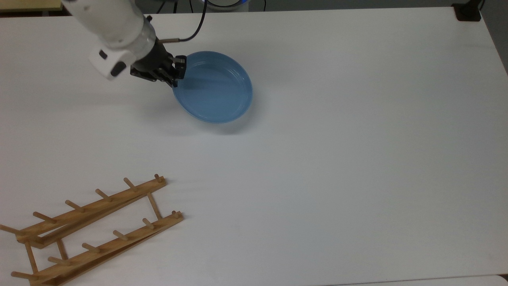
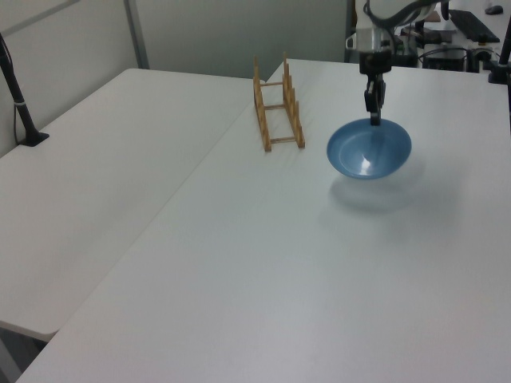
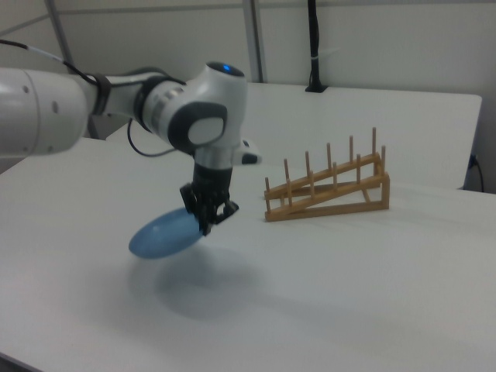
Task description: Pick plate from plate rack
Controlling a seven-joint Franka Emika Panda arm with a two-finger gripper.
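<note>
I am holding my gripper [image 1: 174, 78] clamped on the blue plate [image 1: 216, 89] rim, its dish hanging over the table [image 1: 357, 159] toward the far edge, well apart from the wooden plate rack [image 1: 95, 226]

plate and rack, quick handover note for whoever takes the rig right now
Tool: shut on the rim of the plate, gripping its edge at the top view's left.

Plate: out of the rack, carried roughly level above the table. The right view shows it clear of the surface with its shadow beneath.

Plate rack: no plate in it, standing at the top view's lower left, well apart from the plate.

Done: the plate is picked from the rack.

Left: probably setting the plate down on the table and opening the tool.
</note>
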